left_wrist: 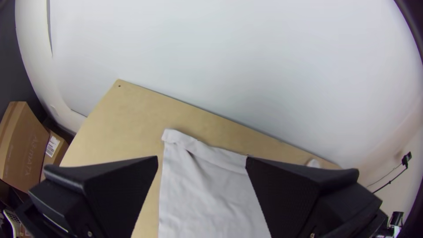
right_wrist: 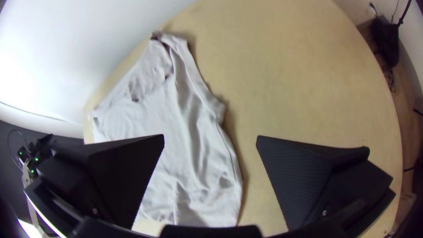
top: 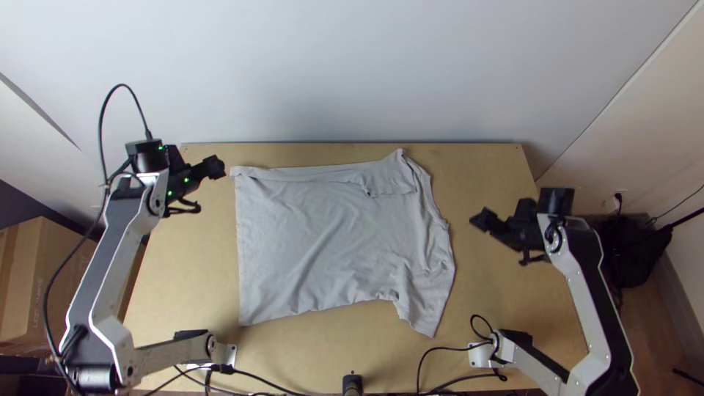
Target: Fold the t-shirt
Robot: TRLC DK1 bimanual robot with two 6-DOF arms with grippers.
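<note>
on the table, a spread-out pale t-shirt (creases and all)

This looks like a small room set up for robot work, a bit like a lab. Two robot arms, the left arm and the right arm, stand at the near side of a plain wooden bench, with black wires by them. A big white wall is at the far side. Brown cardboard boxes sit on the left. On the right, a plug is in the wall, above a brown floor. I can't tell if the room is in a home or an office.
</note>
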